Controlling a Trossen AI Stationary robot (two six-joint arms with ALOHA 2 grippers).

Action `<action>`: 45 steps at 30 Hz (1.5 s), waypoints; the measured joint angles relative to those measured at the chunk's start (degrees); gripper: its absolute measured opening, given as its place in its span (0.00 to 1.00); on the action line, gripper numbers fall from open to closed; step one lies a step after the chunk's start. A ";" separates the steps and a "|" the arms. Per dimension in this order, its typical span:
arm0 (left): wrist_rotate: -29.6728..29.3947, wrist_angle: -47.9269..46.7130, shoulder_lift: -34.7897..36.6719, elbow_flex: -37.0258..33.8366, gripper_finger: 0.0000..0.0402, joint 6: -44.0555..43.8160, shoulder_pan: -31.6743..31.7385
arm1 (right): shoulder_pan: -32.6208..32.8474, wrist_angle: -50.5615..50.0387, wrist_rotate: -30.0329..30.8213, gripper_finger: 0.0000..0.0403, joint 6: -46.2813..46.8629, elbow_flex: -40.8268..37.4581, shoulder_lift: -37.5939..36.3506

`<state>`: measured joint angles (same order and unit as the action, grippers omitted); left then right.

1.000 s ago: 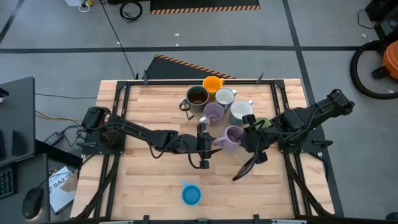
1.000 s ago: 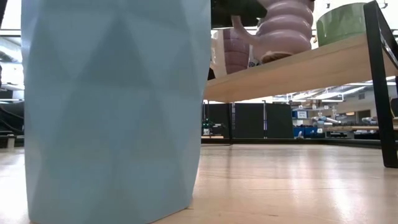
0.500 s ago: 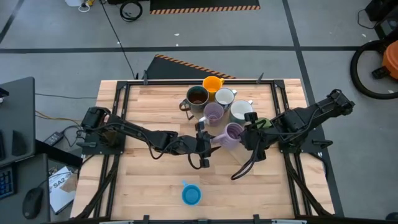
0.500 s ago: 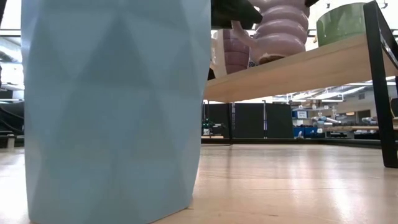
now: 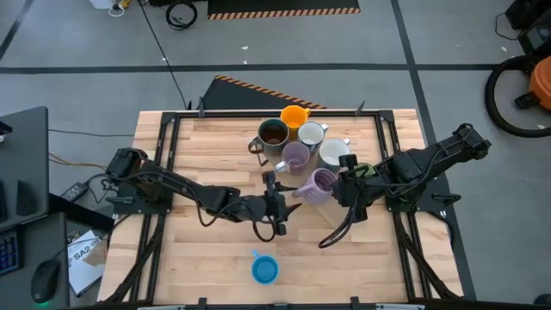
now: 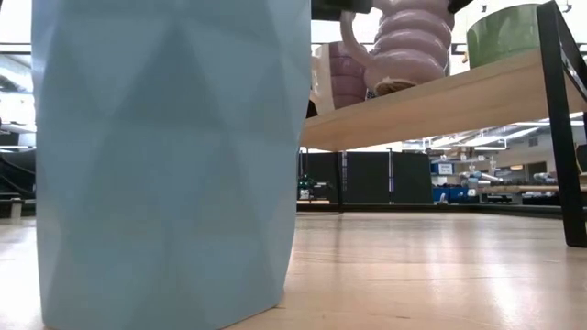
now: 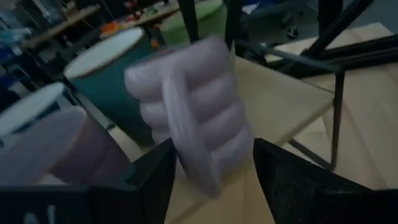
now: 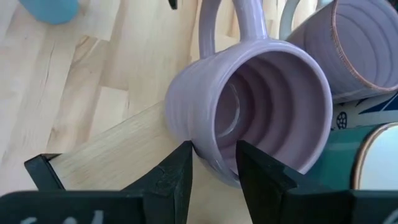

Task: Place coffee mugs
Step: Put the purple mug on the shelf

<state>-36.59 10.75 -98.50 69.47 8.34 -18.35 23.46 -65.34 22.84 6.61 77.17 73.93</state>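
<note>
- The right gripper (image 5: pixel 331 191) grasps a ribbed purple mug (image 5: pixel 321 186) by its rim; in the right wrist view one finger (image 8: pixel 260 171) sits inside the cup and the other outside the wall.
- That mug (image 8: pixel 255 118) tilts over a raised wooden shelf (image 8: pixel 118 155), its handle pointing toward the left arm.
- The left gripper (image 5: pixel 272 203) is just beside the handle, fingers (image 7: pixel 149 177) spread apart and released, touching nothing.
- On the shelf behind it cluster the second purple mug (image 5: pixel 295 158), the dark brown mug (image 5: pixel 272 134), the orange mug (image 5: pixel 294 115), two white mugs (image 5: pixel 311 134) and the green mug (image 5: pixel 362 171).
- The blue mug (image 5: pixel 265 269) stands alone, well apart on the counter (image 5: pixel 198 250), near its front edge.
</note>
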 joint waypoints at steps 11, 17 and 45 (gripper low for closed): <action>-2.75 -1.77 -0.07 -0.02 0.52 -1.38 -0.90 | 0.04 -0.08 -0.27 0.32 -0.86 -0.02 0.00; -3.07 -3.13 -0.07 -0.02 0.52 -3.23 -0.40 | 0.04 -0.15 0.10 0.35 -1.22 -0.02 0.00; 0.75 -4.23 -0.09 -0.02 0.52 -7.28 -0.03 | 0.09 3.00 1.08 0.44 -4.94 -0.02 0.00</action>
<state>-35.83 6.52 -98.59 69.45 1.06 -18.38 23.55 -62.34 23.92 1.67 77.14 73.93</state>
